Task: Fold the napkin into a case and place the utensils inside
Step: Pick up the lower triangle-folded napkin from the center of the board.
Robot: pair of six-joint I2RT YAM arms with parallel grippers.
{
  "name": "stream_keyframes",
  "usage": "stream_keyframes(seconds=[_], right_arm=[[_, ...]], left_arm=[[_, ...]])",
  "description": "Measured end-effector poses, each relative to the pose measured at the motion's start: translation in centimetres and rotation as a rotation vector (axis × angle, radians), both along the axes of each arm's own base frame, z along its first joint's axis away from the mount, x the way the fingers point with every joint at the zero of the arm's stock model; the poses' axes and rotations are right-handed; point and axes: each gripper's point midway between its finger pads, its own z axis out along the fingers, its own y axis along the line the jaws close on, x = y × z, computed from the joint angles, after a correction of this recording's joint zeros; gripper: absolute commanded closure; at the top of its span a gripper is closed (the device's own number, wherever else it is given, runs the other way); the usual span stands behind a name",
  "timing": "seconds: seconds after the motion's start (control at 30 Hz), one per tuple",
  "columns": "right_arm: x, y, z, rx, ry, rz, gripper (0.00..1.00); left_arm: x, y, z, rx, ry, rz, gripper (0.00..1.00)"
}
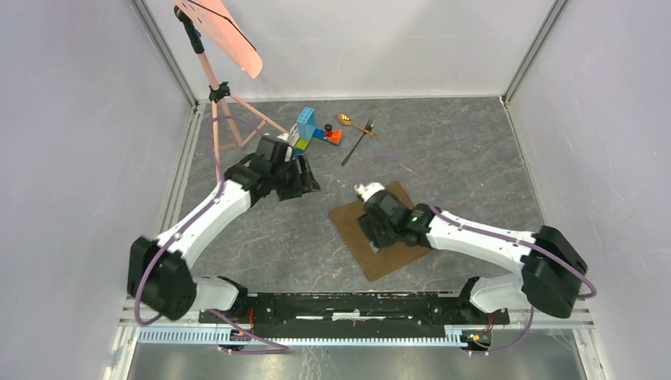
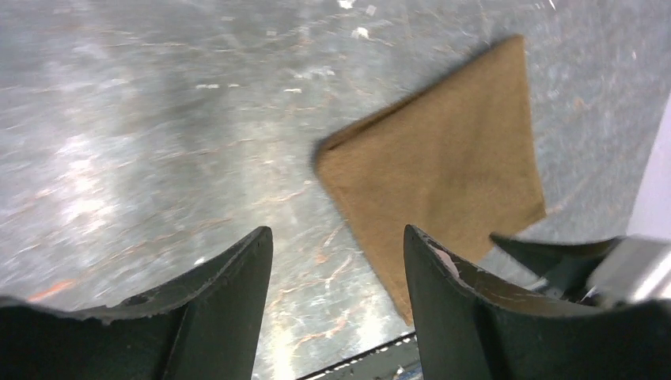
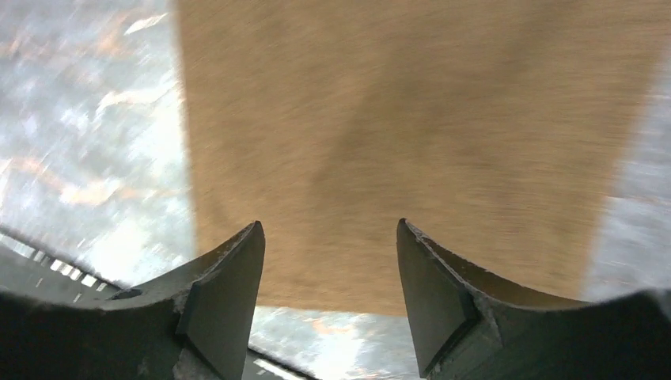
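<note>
The napkin lies flat on the counter as a brown oblong. One corner looks doubled in the left wrist view, so I judge it at least partly folded, but whether it already forms a case I cannot tell. The spoon and fork lie well beyond the napkin's far end, beside the blocks and not inside it. Loading them is left to do, and perhaps more folding.

The right claw hangs over the napkin's middle, jaws well apart with only cloth showing between them, gripping nothing. The left claw is left of the napkin over bare counter, also wide open and empty.
</note>
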Motion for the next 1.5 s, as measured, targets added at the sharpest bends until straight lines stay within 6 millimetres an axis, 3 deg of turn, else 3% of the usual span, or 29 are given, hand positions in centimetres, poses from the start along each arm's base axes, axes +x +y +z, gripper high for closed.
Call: stream_keyframes(seconds=[0.13,0.3,0.47,0.77,0.87,1.0,1.1,1.37,1.5], right_arm=[[-4.7,3.5,-2.8,-0.002,0.138,0.146,0.30],[-7.0,5.3,-4.3,-0.034,0.204,0.203,0.35],[-7.4,6.7,-4.6,-0.042,0.211,0.213,0.40],[-7.6,6.1,-6.1,-0.106,0.212,0.196,0.51],[-7.6,6.1,-6.3,-0.124,0.195,0.189,0.62],[-7.3,6.4,-6.5,-0.115,0.160,0.178,0.88],[-6.9,6.5,-6.4,-0.094,0.125,0.167,1.00],[-6.7,6.3,-6.1,0.029,0.100,0.199,1.00],[-6.5,5.5,-5.3,0.230,0.145,0.177,1.00]], left_arm=[[-1.2,3.5,0.8,0.021,-0.066,0.087,0.29],[-2.4,4.6,1.1,0.026,-0.104,0.107,0.29],[-2.7,4.7,0.3,0.032,-0.089,0.105,0.29],[-2.9,4.6,-0.1,0.033,-0.078,0.100,0.29],[-2.9,4.6,-0.1,0.033,-0.078,0.100,0.29],[-2.9,4.6,-0.1,0.033,-0.077,0.101,0.29],[-2.9,4.6,-0.2,0.034,-0.075,0.101,0.29],[-3.0,3.5,-1.3,0.001,-0.027,0.065,0.23],[-3.7,1.1,-3.6,-0.111,0.070,0.036,0.07]])
